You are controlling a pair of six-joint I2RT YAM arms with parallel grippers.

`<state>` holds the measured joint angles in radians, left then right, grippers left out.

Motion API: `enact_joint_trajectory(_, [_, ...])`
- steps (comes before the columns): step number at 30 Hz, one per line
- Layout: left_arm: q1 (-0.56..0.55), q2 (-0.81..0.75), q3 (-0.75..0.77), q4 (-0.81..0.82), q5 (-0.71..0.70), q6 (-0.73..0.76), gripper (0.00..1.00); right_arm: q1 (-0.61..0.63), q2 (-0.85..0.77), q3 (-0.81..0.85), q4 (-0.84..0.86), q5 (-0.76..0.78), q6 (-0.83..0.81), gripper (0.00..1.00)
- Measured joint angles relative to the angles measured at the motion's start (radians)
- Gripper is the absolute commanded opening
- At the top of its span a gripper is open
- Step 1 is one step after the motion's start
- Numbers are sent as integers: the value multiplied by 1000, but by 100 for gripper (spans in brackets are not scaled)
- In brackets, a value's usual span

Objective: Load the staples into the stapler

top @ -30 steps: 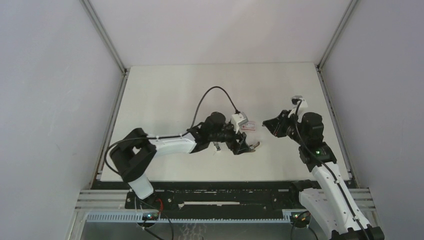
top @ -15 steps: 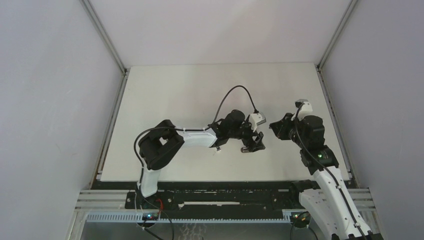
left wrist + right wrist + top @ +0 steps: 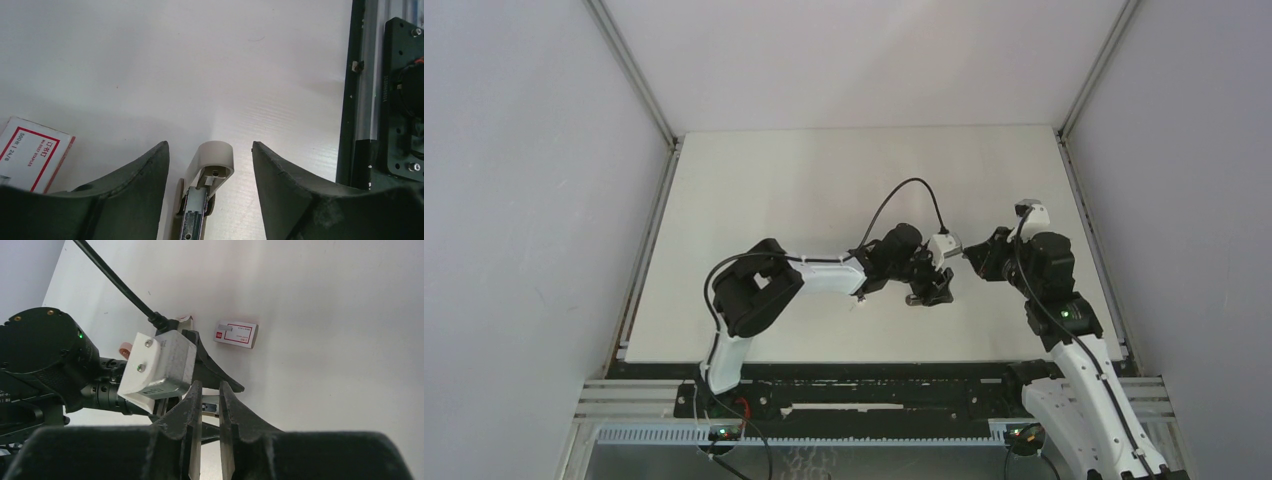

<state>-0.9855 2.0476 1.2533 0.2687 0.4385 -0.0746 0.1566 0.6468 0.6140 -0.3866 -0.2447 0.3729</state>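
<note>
The stapler [image 3: 212,162] rests on the counter [image 3: 200,60], its pale rounded end pointing away from the left wrist camera and its metal channel showing underneath. The right hand [image 3: 210,385] is closed to a narrow slit well above the counter, with a bit of the stapler visible between its fingers [image 3: 192,410]. The left hand [image 3: 209,147] is spread wide with one finger on either side of the stapler's rounded end, touching neither side. The staples box [image 3: 31,152], white with red print, lies flat on the counter off to one side, apart from both hands. No loose staples can be made out.
</note>
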Motion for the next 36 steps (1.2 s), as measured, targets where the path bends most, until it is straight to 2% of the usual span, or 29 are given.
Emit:
enact_joint_trajectory(2, [-4, 8, 6, -6, -3, 8, 49, 0, -2, 0, 0, -1, 0, 7])
enact_joint_trajectory(6, [-11, 11, 8, -16, -28, 19, 15, -3, -11, 0, -6, 0, 0, 7])
enact_joint_trajectory(10, [-12, 10, 9, -4, -83, 22, 2, -5, -21, 0, -8, -1, 3, 7])
enact_joint_trajectory(16, [-18, -55, -66, 5, -275, 2, 0, -5, -23, 0, -8, 0, 4, 7])
enact_joint_trajectory(19, [-18, -114, -110, -11, -442, -55, 0, -5, -23, 0, -8, 4, 4, 7])
enact_joint_trajectory(25, [-16, -200, -120, -115, -758, -310, 0, 3, 1, 0, -8, 29, 8, 7])
enact_joint_trajectory(28, [-16, -213, -120, -200, -856, -477, 0, 26, 19, 0, -8, 57, 8, 7])
enact_joint_trajectory(36, [-16, -189, -86, -439, -990, -771, 0, 124, 48, 0, -6, 140, 12, 7])
